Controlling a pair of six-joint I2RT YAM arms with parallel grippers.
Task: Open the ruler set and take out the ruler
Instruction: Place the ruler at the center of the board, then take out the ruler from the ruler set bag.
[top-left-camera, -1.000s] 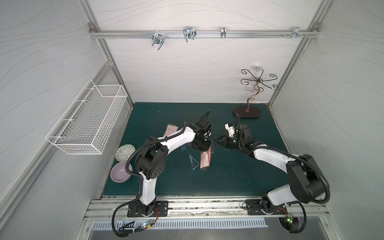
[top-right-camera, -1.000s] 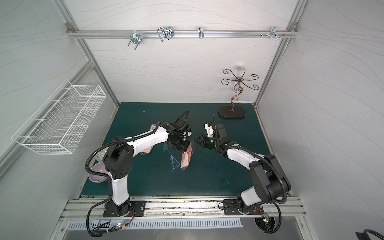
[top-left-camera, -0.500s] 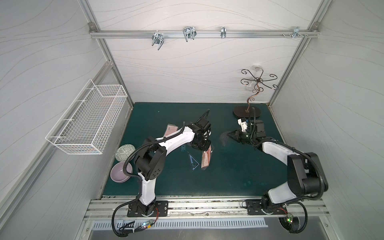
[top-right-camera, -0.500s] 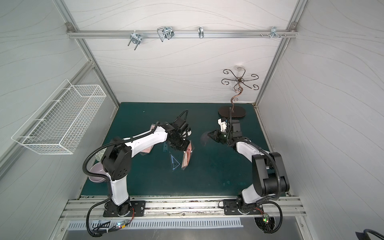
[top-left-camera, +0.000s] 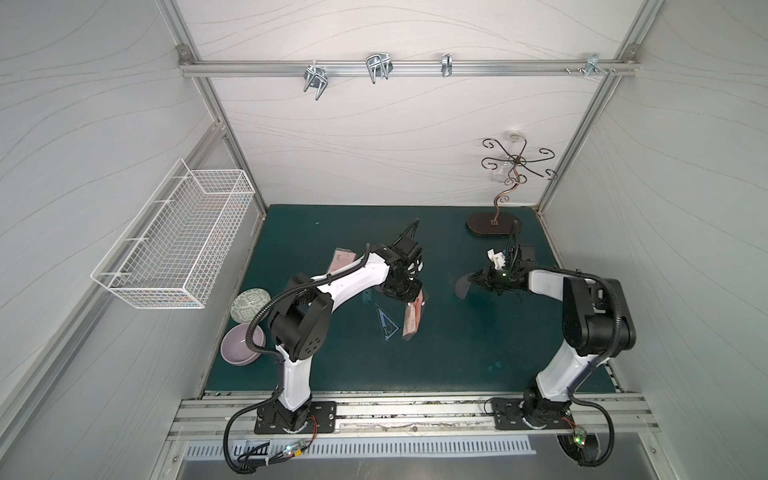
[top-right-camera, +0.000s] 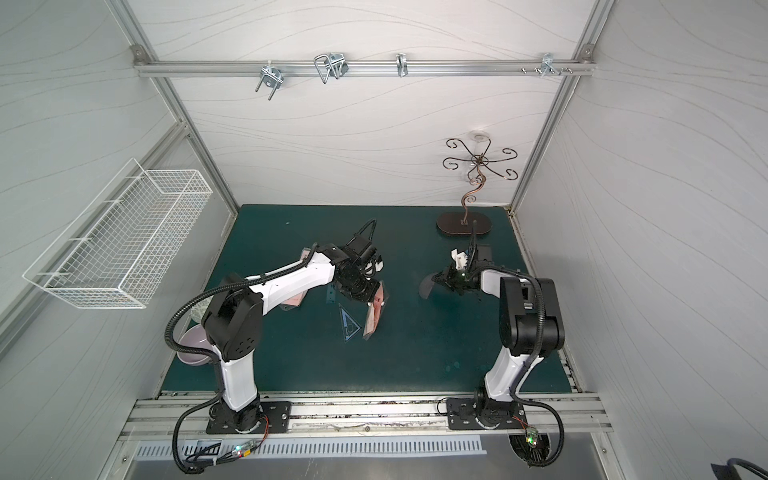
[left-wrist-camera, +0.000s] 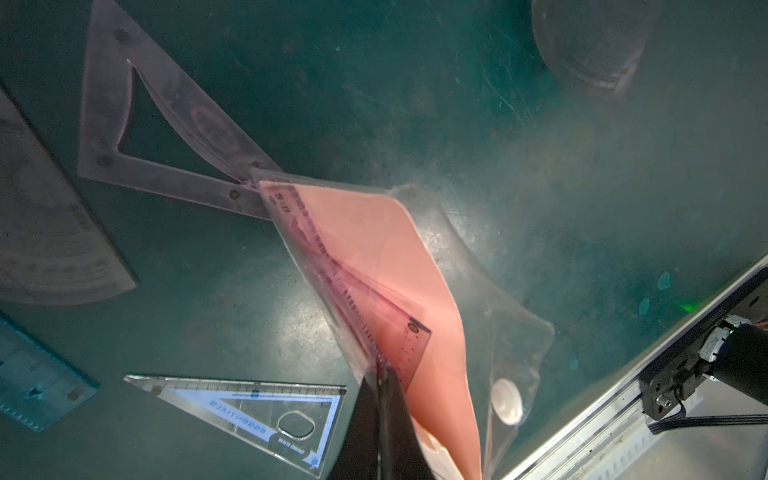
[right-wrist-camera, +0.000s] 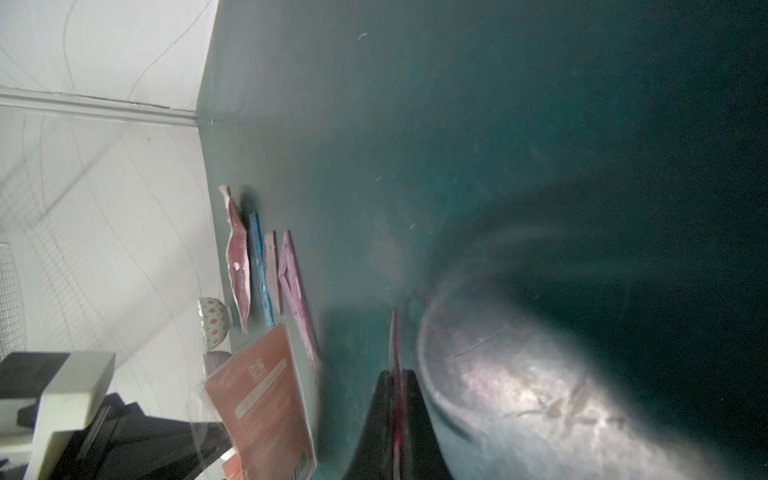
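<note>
One green mat (top-left-camera: 457, 353) under everything. Ruler set pouch (top-left-camera: 413, 322) mid-mat, hanging tilted from left gripper (left-wrist-camera: 384, 370), jaws clamped on its edge. Pink ruler (left-wrist-camera: 353, 291) inside pouch. Clear set square (top-left-camera: 388, 326) just left of pouch. Right gripper (right-wrist-camera: 397, 376) well right of pouch, jaws pinching translucent half-round piece (top-left-camera: 462, 286).

The right gripper (top-left-camera: 473, 281) now sits farther from the pouch (top-left-camera: 412, 321), nearer the mat's (top-left-camera: 457, 357) right edge. The protractor (top-left-camera: 460, 287) moves with it.
</note>
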